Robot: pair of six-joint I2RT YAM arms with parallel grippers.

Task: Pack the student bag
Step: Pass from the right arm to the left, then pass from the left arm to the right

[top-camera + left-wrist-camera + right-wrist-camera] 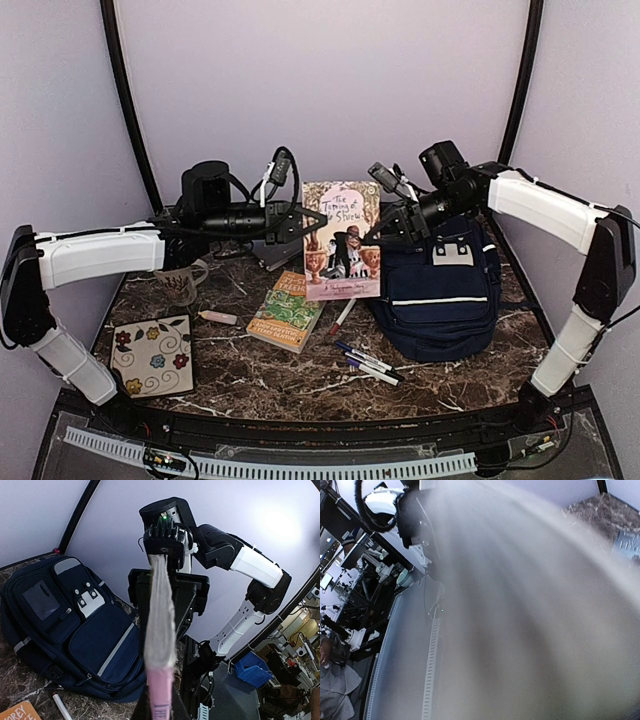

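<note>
The student bag [440, 300] is a navy backpack with white stripes, lying flat at the right of the marble table; it also shows in the left wrist view [75, 625]. A pink paperback [341, 240] stands upright in the air just left of it. My left gripper [303, 222] is shut on the book's left edge, and the pink spine and page edges [160, 625] run up from its jaws [160, 702]. My right gripper [385, 228] straddles the opposite edge [164, 542]. Blurred pages [530, 610] fill the right wrist view, so its grip is unclear.
An orange-and-green book [287, 310] lies on the table below the held one. A flowered square tile [153, 357] and a mug [180, 285] are at the left. Markers [368, 362], a pen [343, 315] and a small pale stick [218, 317] lie in the middle.
</note>
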